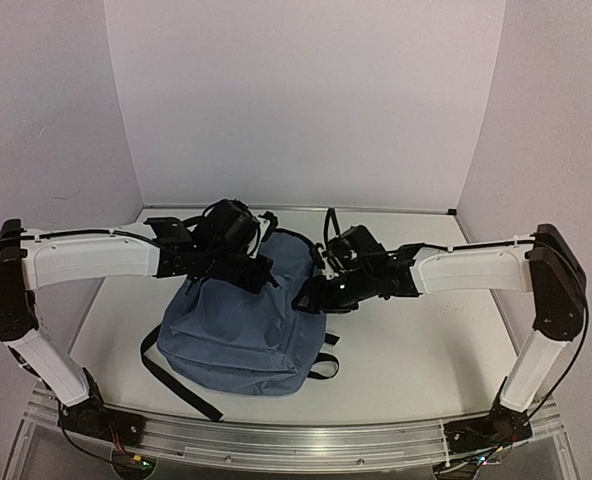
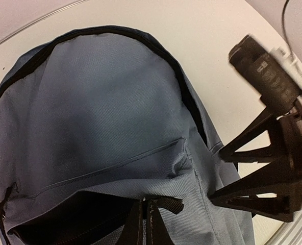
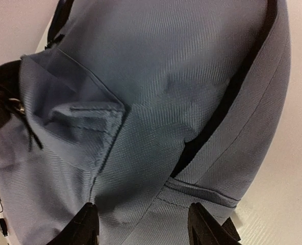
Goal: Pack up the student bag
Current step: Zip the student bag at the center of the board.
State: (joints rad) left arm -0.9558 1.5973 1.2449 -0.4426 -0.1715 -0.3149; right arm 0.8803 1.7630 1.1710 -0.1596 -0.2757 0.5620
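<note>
The slate-blue student bag (image 1: pixel 241 335) lies in the middle of the white table, black straps trailing toward the near edge. My left gripper (image 1: pixel 261 272) is over its far left part. In the left wrist view this gripper (image 2: pixel 145 204) is shut on a short black pull tab (image 2: pixel 169 204), next to a dark gaping opening (image 2: pixel 64 219) in the bag (image 2: pixel 100 112). My right gripper (image 1: pixel 311 295) is at the bag's right side. In the right wrist view it (image 3: pixel 143 217) stands open, fingers spread against the blue fabric (image 3: pixel 166 76) near a dark zip gap (image 3: pixel 212 122).
White walls close in the table at the back and both sides. A long black strap (image 1: pixel 176 385) reaches toward the aluminium rail (image 1: pixel 276 440) at the near edge. Bare table (image 1: pixel 416 350) lies to the right of the bag.
</note>
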